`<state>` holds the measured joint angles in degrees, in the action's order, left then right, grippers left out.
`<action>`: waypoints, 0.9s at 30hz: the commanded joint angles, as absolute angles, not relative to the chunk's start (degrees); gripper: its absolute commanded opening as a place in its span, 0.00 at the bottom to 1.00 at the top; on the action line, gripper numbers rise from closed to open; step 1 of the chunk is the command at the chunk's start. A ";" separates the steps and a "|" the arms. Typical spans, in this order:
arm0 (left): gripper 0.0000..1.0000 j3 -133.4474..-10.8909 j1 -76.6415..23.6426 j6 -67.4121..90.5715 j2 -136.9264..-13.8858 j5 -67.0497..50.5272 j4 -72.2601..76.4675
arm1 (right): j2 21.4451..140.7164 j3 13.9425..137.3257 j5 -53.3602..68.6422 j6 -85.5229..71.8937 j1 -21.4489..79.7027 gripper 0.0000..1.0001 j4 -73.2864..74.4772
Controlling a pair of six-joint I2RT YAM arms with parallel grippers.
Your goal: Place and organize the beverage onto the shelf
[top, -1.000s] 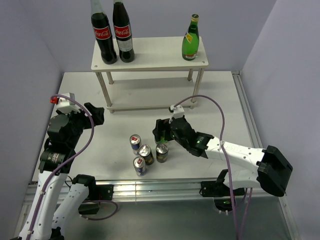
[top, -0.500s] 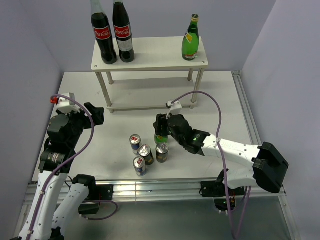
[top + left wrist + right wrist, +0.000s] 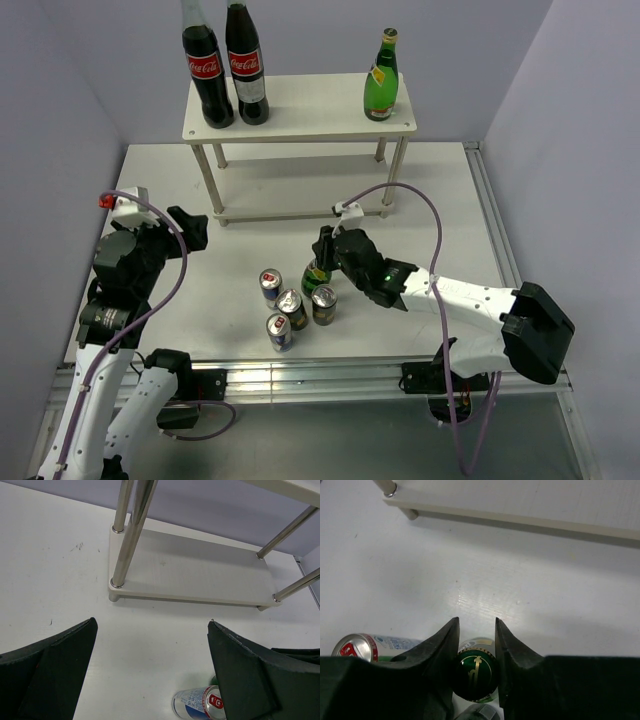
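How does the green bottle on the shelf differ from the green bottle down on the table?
The shelf bottle stands on the top board of the shelf, at its right end; the table bottle stands on the table beside the cans. The shelf bottle is free; the table bottle is clamped at its top by the right tool. Both are green glass.

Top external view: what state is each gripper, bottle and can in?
right gripper, shut on neck of near green bottle.
left gripper, open, empty.
near green bottle, capped, gripped.
far green bottle, upright on shelf top.
cola bottles, upright on shelf top.
cans, upright on table.
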<state>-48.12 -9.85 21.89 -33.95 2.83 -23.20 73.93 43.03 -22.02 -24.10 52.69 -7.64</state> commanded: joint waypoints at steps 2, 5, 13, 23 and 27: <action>0.99 -48.34 -9.93 21.18 -33.23 2.64 -21.44 | 73.74 44.12 -22.50 -25.05 53.35 0.00 -7.47; 0.99 -48.34 -9.93 21.09 -33.14 2.55 -21.44 | 73.30 44.56 -22.50 -24.61 53.26 0.00 -7.21; 0.99 -48.34 -9.93 21.09 -33.05 2.55 -21.53 | 70.14 52.81 -25.83 -20.40 53.35 0.00 -0.46; 0.99 -48.34 -9.93 21.18 -32.61 2.73 -21.53 | 72.32 76.43 -32.25 -8.62 53.17 0.00 7.99; 0.99 -48.25 -9.93 21.09 -32.26 2.46 -21.36 | 75.67 86.81 -34.19 -2.30 52.12 0.00 9.84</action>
